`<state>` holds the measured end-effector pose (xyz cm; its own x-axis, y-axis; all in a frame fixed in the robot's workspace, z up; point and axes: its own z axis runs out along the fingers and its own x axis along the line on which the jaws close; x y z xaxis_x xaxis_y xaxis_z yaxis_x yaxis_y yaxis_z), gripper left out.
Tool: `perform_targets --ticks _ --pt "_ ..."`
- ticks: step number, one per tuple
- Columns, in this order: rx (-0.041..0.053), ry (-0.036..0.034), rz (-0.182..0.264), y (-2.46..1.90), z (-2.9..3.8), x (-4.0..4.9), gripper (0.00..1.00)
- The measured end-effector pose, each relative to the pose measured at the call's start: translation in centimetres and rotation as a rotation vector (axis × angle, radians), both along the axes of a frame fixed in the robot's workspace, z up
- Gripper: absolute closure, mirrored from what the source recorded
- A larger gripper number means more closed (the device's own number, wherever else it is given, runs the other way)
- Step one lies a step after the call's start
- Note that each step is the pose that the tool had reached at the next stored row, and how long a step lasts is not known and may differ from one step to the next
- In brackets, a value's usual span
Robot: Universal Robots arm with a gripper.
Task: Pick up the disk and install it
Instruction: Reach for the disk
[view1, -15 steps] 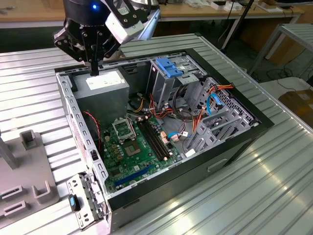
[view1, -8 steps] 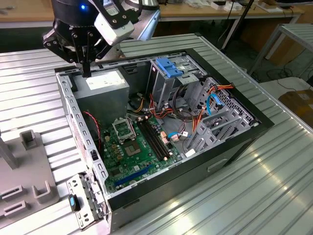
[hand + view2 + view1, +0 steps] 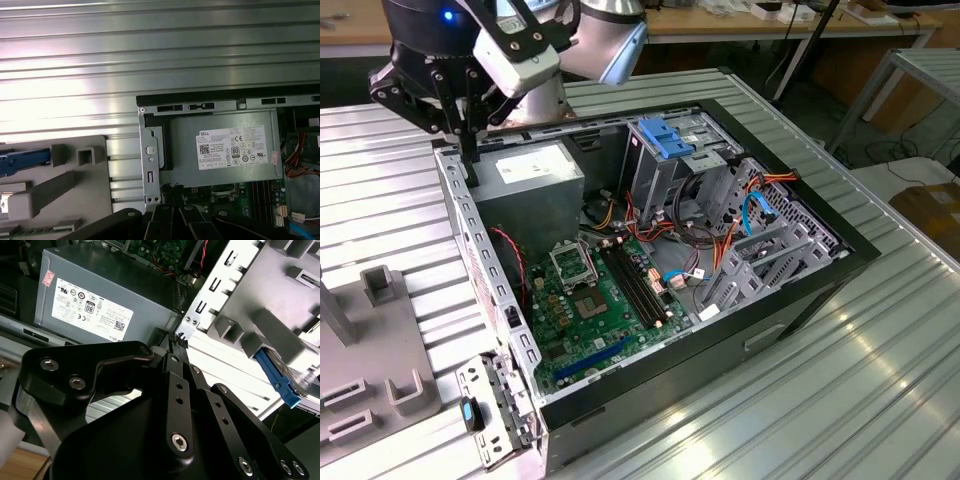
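Observation:
The disk shows by its bright blue rail (image 3: pixel 276 376), lying in a grey holder (image 3: pixel 265 300) beside the computer case. In the first wrist view the disk's blue rail (image 3: pixel 24 159) lies at the edge of the same holder (image 3: pixel 65 185). My gripper (image 3: pixel 468 158) hangs over the case's corner wall, next to the power supply (image 3: pixel 525 185), apart from the disk. Its black fingers are shut together with nothing between them, in both wrist views (image 3: pixel 175 341) (image 3: pixel 173 192).
The open computer case (image 3: pixel 790 290) lies on a ribbed metal table (image 3: pixel 840 400). Inside are a green motherboard (image 3: pixel 595 300), bundles of cables and a drive cage with a paler blue bracket (image 3: pixel 665 135). The grey holder (image 3: pixel 380 350) stands at the exterior view's left.

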<state>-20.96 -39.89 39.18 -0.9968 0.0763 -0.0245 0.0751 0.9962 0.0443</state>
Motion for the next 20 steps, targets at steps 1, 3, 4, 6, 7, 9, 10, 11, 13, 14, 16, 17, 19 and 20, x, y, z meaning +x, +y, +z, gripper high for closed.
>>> perform_targets --ticks 1,3,4,6,7,9,10,11,13,14,16,17,19,20 --pt "0.0000 0.0000 0.000 0.00 -0.01 -0.17 0.89" --pt "0.0000 0.0000 0.000 0.00 -0.03 -0.61 0.89" --pt "0.0000 0.0000 0.000 0.00 -0.03 -0.79 0.89" --pt "-0.0001 0.0000 0.000 0.00 -0.05 -1.22 0.89" --pt "-0.0001 0.0000 0.000 0.00 -0.06 -1.42 0.89" --pt "-0.0001 0.0000 0.000 0.00 -0.08 -1.80 0.89" --pt "-0.0002 0.0000 0.000 0.00 -0.10 -2.07 0.89" --pt "-0.0002 0.0000 0.000 0.00 -0.11 -2.24 0.89" --pt "-0.0001 0.0000 0.000 0.00 -0.12 -2.62 0.89" --pt "-0.0002 0.0000 0.000 0.00 -0.14 -3.01 0.89" --pt "-0.0002 0.0000 0.000 0.00 -0.16 -3.60 0.89" --pt "-0.0002 0.0000 0.000 0.00 -0.16 -3.77 0.89" --pt "-0.0001 -0.0001 0.000 0.00 -0.17 -4.34 0.89" --pt "-0.0002 0.0000 0.000 0.00 -0.17 -4.52 0.89"
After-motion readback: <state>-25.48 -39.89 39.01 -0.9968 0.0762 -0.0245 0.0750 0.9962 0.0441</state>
